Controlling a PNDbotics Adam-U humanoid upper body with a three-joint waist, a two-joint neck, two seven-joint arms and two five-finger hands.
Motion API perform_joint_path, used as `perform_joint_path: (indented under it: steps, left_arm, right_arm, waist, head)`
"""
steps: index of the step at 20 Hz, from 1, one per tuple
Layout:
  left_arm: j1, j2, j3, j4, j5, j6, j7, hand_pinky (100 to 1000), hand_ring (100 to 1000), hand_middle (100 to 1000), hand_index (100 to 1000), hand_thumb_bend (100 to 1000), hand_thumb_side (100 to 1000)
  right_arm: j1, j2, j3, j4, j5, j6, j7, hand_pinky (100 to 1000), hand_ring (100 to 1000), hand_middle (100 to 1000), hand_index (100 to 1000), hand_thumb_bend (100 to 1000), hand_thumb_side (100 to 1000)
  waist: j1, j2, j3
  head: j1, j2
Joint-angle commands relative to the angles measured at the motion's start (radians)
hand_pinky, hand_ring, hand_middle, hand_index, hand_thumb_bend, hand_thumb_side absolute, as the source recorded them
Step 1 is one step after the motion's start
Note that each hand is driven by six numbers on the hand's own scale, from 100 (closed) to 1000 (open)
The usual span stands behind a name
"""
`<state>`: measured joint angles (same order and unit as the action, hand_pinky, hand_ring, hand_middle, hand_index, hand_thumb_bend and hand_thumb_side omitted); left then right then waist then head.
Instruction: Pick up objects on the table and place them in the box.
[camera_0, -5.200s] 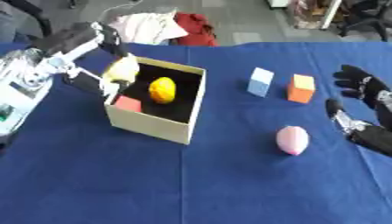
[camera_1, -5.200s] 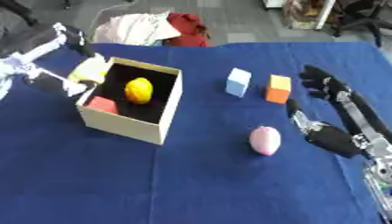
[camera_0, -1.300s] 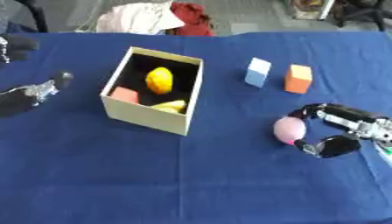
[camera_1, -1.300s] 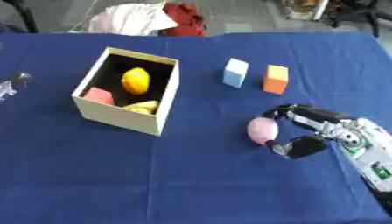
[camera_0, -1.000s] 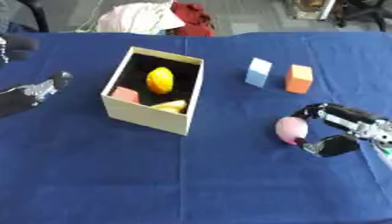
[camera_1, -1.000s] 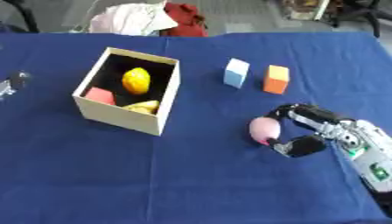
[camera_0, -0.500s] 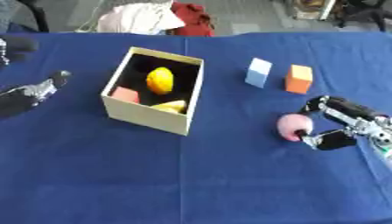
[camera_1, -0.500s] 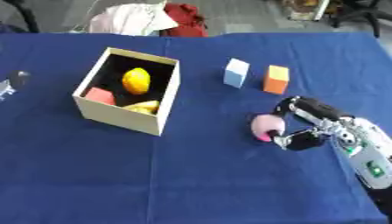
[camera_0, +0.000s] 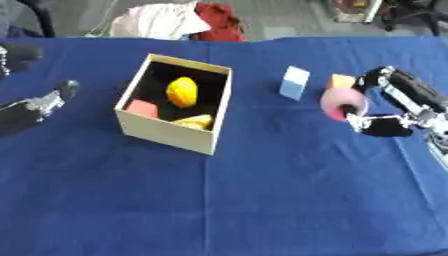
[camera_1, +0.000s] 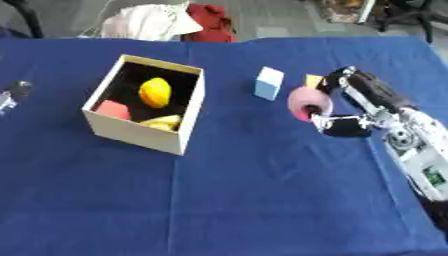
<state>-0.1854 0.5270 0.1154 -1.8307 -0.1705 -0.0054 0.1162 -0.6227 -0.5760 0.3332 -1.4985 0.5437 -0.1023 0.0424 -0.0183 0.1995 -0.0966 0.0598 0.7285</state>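
Note:
My right hand (camera_0: 395, 105) is shut on a pink egg-shaped object (camera_0: 337, 103), held up off the blue table, right of the box. The cream cardboard box (camera_0: 171, 137) stands left of centre and holds a yellow lemon (camera_0: 182, 92), a red block (camera_0: 142, 107) and a yellow banana-like piece (camera_0: 196, 121). A light blue block (camera_0: 294, 82) stands on the table just left of the raised hand. An orange block (camera_0: 341, 80) shows partly behind the pink object. My left hand (camera_0: 35, 106) lies at the left edge, fingers relaxed, holding nothing.
The blue cloth-covered table (camera_0: 245, 200) fills the view. White and red cloth (camera_0: 179, 20) is heaped beyond its far edge.
My right hand closed round the pink object and lifted it off the table, moving it up toward the two blocks. The left hand moved to the left edge.

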Motion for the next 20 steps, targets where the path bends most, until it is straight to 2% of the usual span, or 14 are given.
perform_joint_path:
  steps: [1,5,9,14,20]
  left_arm:
    - [-0.011,0.014,0.011,-0.01,0.005,-0.004,-0.002,771,765,608,699,698,419]
    - [-0.019,0.007,0.005,-0.014,0.008,-0.006,-0.007,771,765,608,699,697,418]
    - [-0.033,0.0,-0.001,-0.022,0.012,-0.009,-0.013,772,756,606,699,697,419]
    - [-0.052,-0.011,-0.008,-0.033,0.016,-0.01,-0.02,771,755,605,699,702,419]
    - [-0.065,-0.024,-0.014,-0.034,0.021,-0.01,-0.027,770,754,603,698,706,418]
  right_arm:
    - [-0.067,-0.027,0.011,-0.06,-0.029,0.0,-0.01,754,641,427,486,100,196]
    - [-0.195,0.002,0.051,-0.071,-0.043,-0.014,0.048,760,645,435,491,100,197]
    - [-0.288,0.076,0.069,0.002,-0.028,-0.036,0.094,766,649,441,498,100,206]
    - [-0.351,0.218,0.056,0.201,0.065,-0.07,0.122,775,662,458,517,100,228]
    - [-0.386,0.353,0.004,0.421,0.241,-0.117,0.081,782,681,495,555,101,242]
  waist:
    - [-0.008,-0.023,0.006]
    - [-0.009,-0.025,0.021]
    - [-0.01,-0.024,0.044]
    - [-0.006,-0.02,0.072]
    - [-0.002,-0.017,0.097]
  head:
    - [-0.009,-0.003]
    - [-0.018,-0.004]
    - [-0.031,-0.015]
    - [-0.058,-0.032]
    - [-0.09,-0.048]
